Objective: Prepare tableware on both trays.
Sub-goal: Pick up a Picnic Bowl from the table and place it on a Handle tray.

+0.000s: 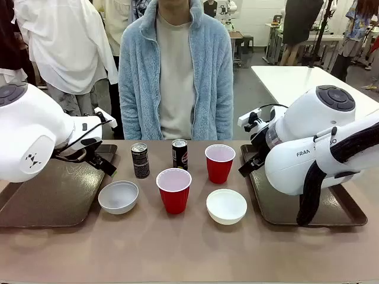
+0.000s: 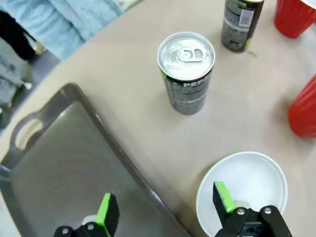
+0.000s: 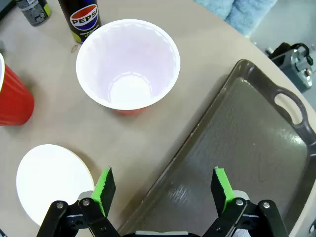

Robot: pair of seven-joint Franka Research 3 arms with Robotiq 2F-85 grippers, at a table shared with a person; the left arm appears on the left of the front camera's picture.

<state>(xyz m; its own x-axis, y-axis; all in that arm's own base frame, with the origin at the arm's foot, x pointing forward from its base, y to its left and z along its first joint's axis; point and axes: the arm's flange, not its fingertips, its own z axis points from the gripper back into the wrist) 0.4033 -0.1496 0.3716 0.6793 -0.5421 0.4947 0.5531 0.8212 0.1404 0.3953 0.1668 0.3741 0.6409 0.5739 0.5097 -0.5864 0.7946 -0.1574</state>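
Across the counter [image 1: 177, 254], from the front: near cup [image 1: 174, 189] at the centre, taken as marker for the rest. Left of it, left bowl [image 1: 118, 196]; farther left, left tray [image 1: 41, 201], bare. Behind it and leftward, left can [image 1: 140, 160]; straight behind, right can [image 1: 179, 154]. Behind and rightward, far cup [image 1: 219, 163]; right of it and a touch closer to the robot, right bowl [image 1: 226, 206]; farther right, right tray [image 1: 278, 210], also bare. Left pincer [image 1: 102, 164] hanging over the left tray's inner edge, right pincer [image 1: 249, 167] over the right tray's inner edge; opening not readable from this side.

Down the left wrist: left pincer [image 2: 164, 197] with pads wide apart, clamped on nothing, straddling the left tray [image 2: 64, 163] rim. Left bowl [image 2: 252, 182] right at one pad, on the near cup [image 2: 306, 111] side; left can [image 2: 186, 69] upright, farther along the fingers. Probably this arm's closest pick: the bowl, a short sideways shift off.

Down the right wrist: right pincer [image 3: 163, 185] likewise spread and empty, over the right tray [image 3: 247, 138] rim. Right bowl [image 3: 49, 182] just beside one pad; far cup [image 3: 128, 64] upright, mouth up, ahead of the fingers; near cup [image 3: 12, 96] just past the bowl. Judged nearer to this arm than to the other: far cup and right bowl.
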